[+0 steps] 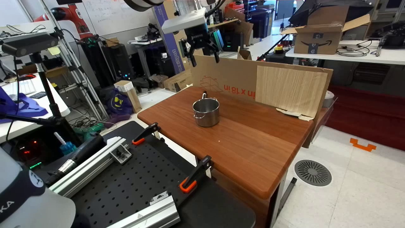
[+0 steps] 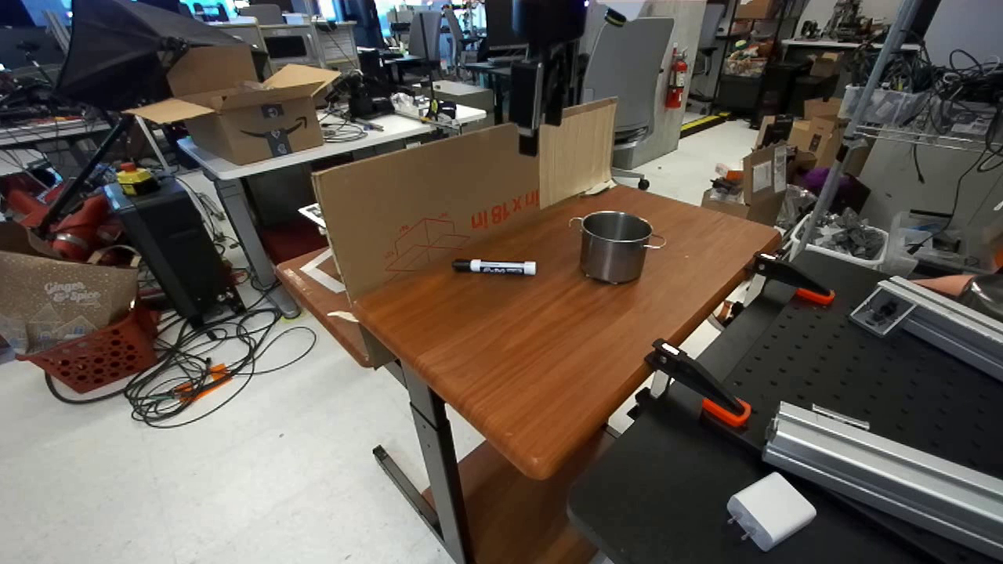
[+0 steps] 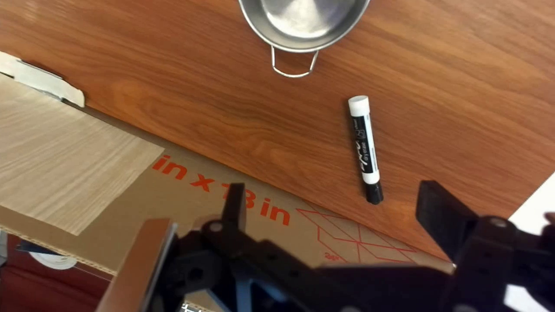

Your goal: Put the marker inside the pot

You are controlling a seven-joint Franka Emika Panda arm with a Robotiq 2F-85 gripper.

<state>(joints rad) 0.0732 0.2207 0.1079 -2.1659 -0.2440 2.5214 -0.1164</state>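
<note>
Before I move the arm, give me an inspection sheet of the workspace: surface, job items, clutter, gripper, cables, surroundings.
Surface: brown wood-grain table.
Job's things: pot upright on the table, top open; marker lying on its side, outside the pot and apart from it, black end toward the cardboard panel.
Clutter: pale torn strip at the panel's foot; white power adapter on the black perforated bench.
Gripper: open, holding nothing, higher than the pot.
Cables: black cables looped on the floor.
Surroundings: panel along one table edge; two clamps on the bench's table-side edge.
</note>
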